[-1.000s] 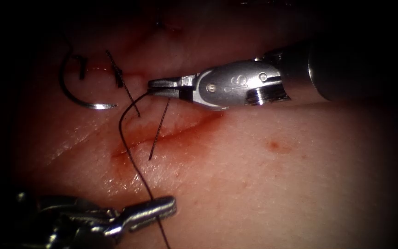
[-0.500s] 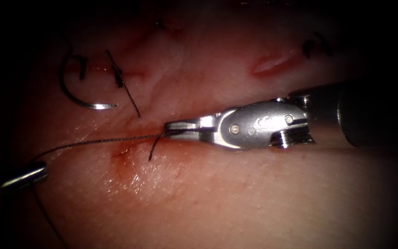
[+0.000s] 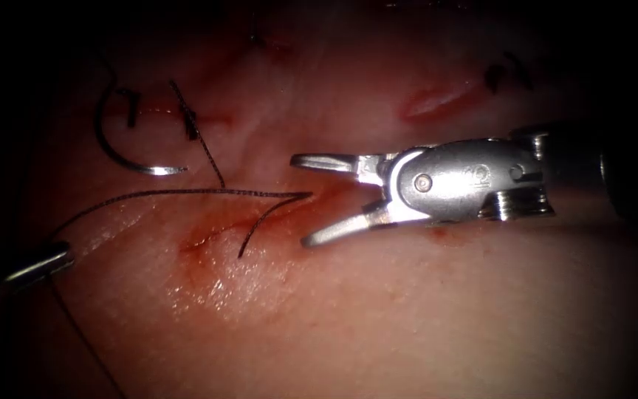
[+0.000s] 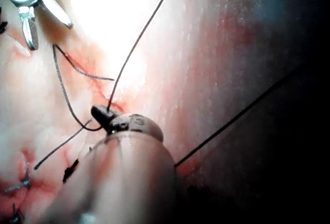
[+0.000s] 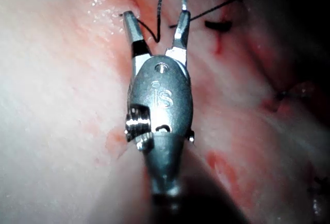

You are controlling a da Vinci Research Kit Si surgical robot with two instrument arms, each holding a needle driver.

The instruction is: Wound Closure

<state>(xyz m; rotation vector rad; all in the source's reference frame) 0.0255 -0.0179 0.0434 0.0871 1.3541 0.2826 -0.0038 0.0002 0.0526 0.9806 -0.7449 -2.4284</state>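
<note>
The curved needle point(image 3: 145, 170) lies free on the tissue point(image 3: 407, 310), to the upper left of the cut point(image 3: 215, 233); neither tool holds it. My left tool point(image 3: 64, 260) sits at the far left edge, shut on the dark thread point(image 3: 186, 192). That thread runs right to a kink near the right tool, then doubles back as a short tail across the cut. My right tool point(image 3: 300, 201) stands open just right of the kink and holds nothing. The left wrist view has the left tool point(image 4: 100, 113) gripping thread point(image 4: 139, 33). Thread point(image 5: 157, 23) passes between the open right tool point(image 5: 154, 15).
An earlier stitch with cut ends point(image 3: 190, 122) sits above the cut, beside the needle. Another dark stitch point(image 3: 496, 74) lies at the upper right near a red gash point(image 3: 437, 100). Red fluid point(image 3: 201, 251) stains the tissue around the cut.
The left tool drew the thread from the bottom middle out to the far left. The right tool let go of the thread, opened wide and backed off to the right; the thread slackened.
</note>
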